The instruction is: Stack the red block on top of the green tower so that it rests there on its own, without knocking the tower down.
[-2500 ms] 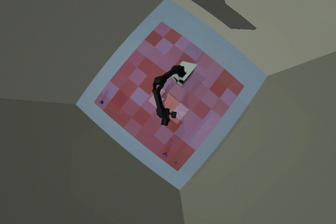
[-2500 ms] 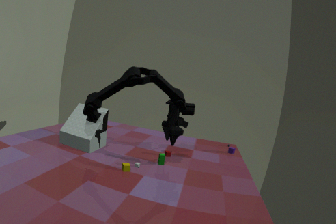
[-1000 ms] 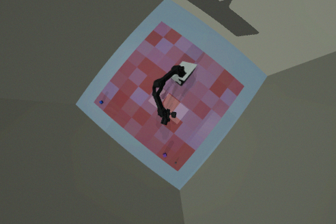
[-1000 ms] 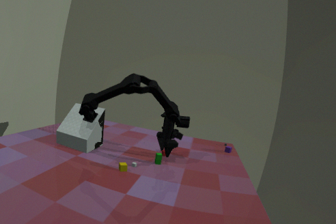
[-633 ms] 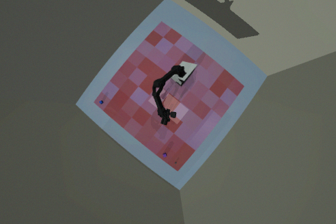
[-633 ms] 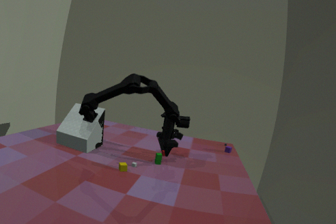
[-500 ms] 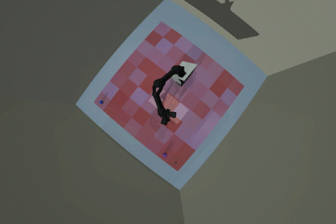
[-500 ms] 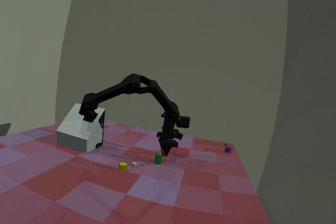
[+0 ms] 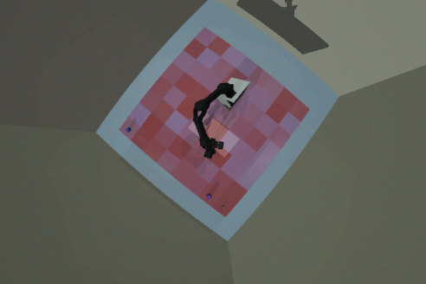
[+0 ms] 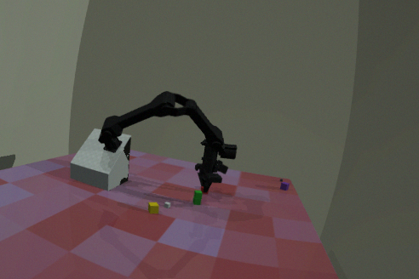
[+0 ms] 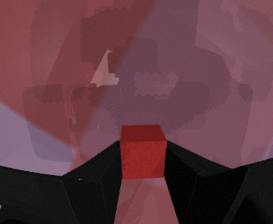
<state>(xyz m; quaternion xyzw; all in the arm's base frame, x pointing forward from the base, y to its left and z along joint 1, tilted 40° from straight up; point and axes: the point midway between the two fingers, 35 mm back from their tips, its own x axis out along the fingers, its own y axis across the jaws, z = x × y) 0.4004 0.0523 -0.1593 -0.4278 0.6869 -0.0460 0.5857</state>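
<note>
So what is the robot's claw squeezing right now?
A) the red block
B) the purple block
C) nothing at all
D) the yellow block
A: in the wrist view the gripper has its two black fingers pressed against both sides of the red block, while the yellow block and purple block sit apart on the table.

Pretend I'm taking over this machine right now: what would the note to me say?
Gripper: jaws shut on the red block, low over the checkered table.
Green tower: upright, just beside the gripper, untouched.
Yellow block, small white block and purple block are bystanders.
Done: red block gripped.
Left: lift it, carry it above the tower, set it down gently, release.
</note>
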